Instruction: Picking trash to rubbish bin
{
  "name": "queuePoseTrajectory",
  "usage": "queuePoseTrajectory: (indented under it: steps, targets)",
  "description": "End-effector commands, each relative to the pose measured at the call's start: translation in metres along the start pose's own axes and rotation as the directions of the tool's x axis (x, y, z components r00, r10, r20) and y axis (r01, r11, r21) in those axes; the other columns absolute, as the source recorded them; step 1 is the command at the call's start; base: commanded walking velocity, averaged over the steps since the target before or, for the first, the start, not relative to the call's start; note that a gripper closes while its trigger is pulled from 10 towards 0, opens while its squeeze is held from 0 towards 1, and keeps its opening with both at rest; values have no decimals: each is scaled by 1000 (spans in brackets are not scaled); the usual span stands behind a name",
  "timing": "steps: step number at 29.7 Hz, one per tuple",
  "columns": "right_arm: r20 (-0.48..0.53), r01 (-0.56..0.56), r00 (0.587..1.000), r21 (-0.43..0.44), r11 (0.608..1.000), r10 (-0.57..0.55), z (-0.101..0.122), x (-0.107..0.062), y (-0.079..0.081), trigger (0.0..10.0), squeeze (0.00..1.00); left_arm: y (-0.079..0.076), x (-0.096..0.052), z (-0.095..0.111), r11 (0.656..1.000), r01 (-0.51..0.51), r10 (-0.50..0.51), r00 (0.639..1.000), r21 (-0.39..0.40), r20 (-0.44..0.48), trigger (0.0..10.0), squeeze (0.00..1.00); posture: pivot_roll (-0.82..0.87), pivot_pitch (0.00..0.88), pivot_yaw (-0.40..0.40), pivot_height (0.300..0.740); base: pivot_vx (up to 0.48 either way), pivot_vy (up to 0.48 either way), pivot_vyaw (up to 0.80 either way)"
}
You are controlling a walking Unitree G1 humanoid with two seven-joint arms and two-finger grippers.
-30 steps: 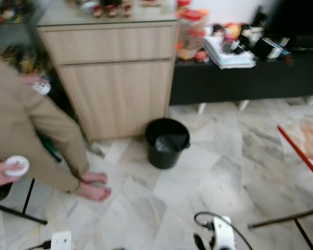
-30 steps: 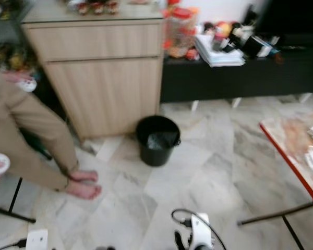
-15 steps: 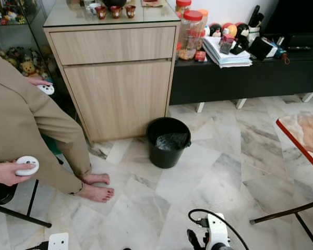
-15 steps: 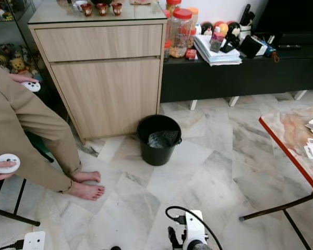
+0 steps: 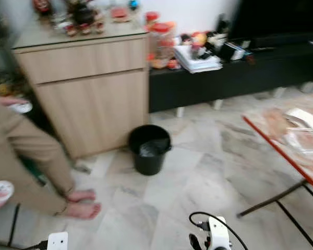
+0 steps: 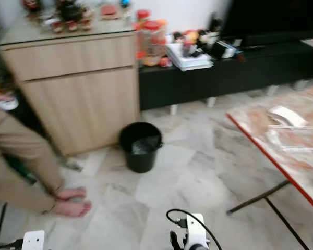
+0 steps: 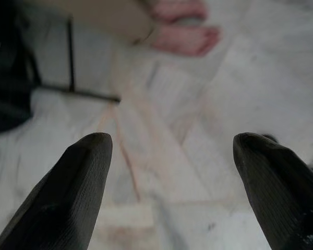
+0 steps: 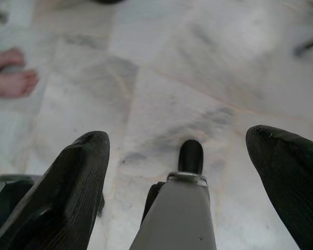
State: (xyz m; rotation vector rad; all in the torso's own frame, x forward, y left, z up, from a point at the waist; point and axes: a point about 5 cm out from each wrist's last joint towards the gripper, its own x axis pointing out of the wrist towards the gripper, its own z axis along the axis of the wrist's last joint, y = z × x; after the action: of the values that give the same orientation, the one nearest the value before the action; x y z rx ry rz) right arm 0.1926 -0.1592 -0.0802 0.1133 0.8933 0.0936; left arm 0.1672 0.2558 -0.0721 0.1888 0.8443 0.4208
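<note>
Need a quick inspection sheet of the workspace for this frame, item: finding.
Surface: marble floor, bare in front of the robot.
Job's things: black bin with a liner, beside the wooden cabinet; papers, maybe trash, on the red-edged table, blurred.
Clutter: jars and books on the black bench.
Grippers: left claw open, holding nothing; right claw open, holding nothing.
Cables: black loop at the robot's right arm.
Surroundings: barefoot person on the robot's left.

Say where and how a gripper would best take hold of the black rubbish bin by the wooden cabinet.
Probably the rim of the black rubbish bin, from above: it stands upright on the floor with its mouth open, so one finger could go inside the wall and one outside. The side away from the wooden cabinet is free.
</note>
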Motion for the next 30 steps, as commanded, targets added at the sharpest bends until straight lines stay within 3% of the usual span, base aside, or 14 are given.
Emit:
queuePoseTrajectory:
  steps: [1, 30]
  targets:
    - [-20, 8, 1000, 5, 1000, -8, -4, 0, 0, 10000, 0, 2, 1, -1, 1000, -2, 2, 1000, 1, -22, 10000, 0, 72, 40, 1, 740, 0, 0, -750]
    - [-16, 3, 1000, 17, 1000, -3, 0, 2, 7, 10000, 0, 14, 4, 3, 999, -39, 39, 999, -23, -16, 10000, 0, 105, 93, 4, 740, 0, 0, -747]
